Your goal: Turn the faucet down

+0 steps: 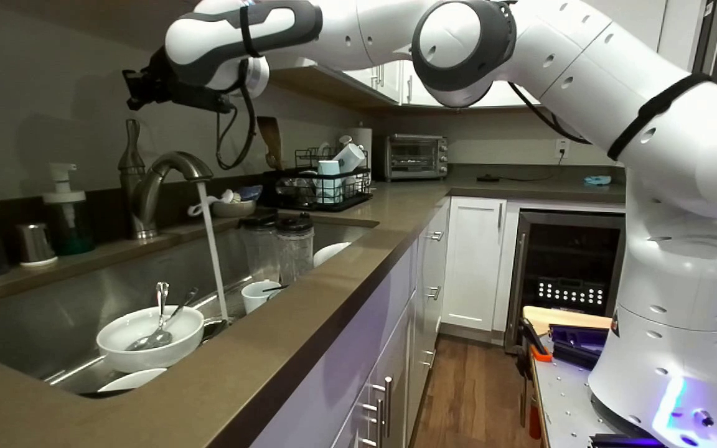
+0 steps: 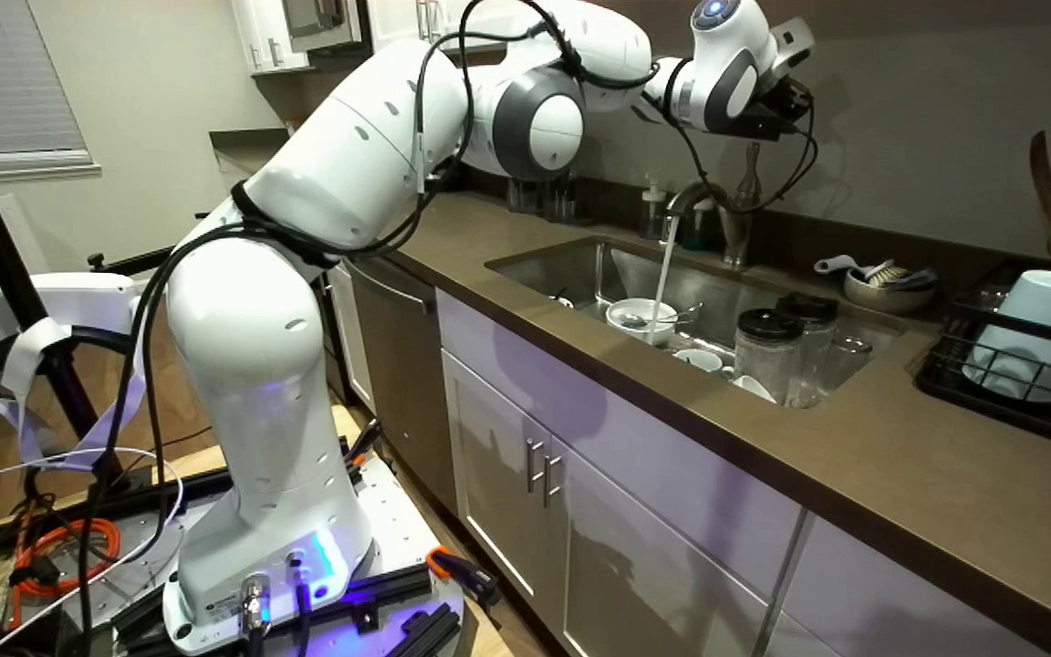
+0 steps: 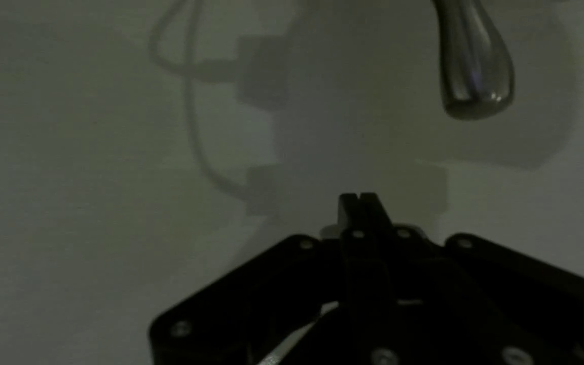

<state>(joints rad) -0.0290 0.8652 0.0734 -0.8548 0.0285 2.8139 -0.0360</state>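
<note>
The brushed-steel faucet [image 1: 147,190] stands behind the sink, and it also shows in an exterior view [image 2: 733,233]. Water runs from its arched spout in both exterior views. Its lever handle [image 1: 132,149] points up, and the handle shows in an exterior view [image 2: 750,173] too. In the wrist view the rounded handle tip [image 3: 476,86] is at the upper right. My gripper [image 3: 359,195] is shut with nothing between its fingertips. It is apart from the handle. In the exterior views the gripper [image 1: 135,87] is above the handle, facing the wall; its fingertips are hard to make out.
The sink [image 2: 562,265] holds a white bowl [image 1: 147,339] with spoons, a white mug [image 1: 259,295] and jars with black lids [image 2: 767,351]. Soap bottles [image 1: 67,208] stand beside the faucet. A dish rack [image 1: 333,196] is further along the counter. Wall cabinets hang beyond it.
</note>
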